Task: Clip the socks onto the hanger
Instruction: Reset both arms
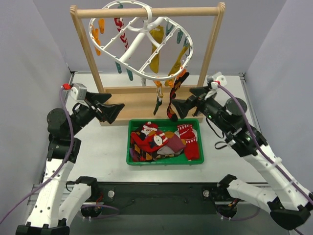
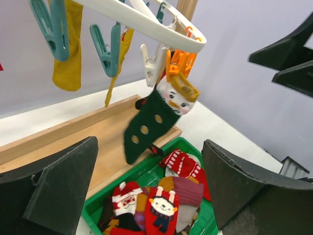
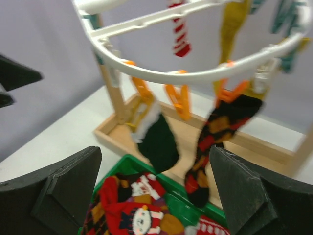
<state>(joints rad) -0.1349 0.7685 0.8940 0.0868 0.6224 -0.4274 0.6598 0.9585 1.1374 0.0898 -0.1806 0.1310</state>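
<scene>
Nearest me, about midway across the worktop [image 1: 98,156], a green bin [image 1: 164,163] holds a heap of loose socks [image 1: 156,142], mostly reds, some with Santa and bear faces. Just beyond the bin's far corners the two arms face each other. The left pincer [image 1: 113,111] is on the side of the left edge and the right pincer [image 1: 179,108] on the side of the right edge. Both have their jaws spread wide with nothing between them.

In the gap between them, above the bin's far rim, two socks dangle from orange clips [image 2: 178,63]. One is a dark green snowman sock [image 2: 146,127]. Just beside it on the right is a dark sock with orange-red diamonds [image 3: 215,132]. Neither touches a pincer.

The clips belong to the white oval hanger [image 1: 133,47], which hangs tilted from the top bar of a wooden rack [image 1: 186,11] standing along the far edge. Farther back on the hanger hang yellow socks [image 1: 156,41] and a red-white striped sock [image 1: 122,33].
</scene>
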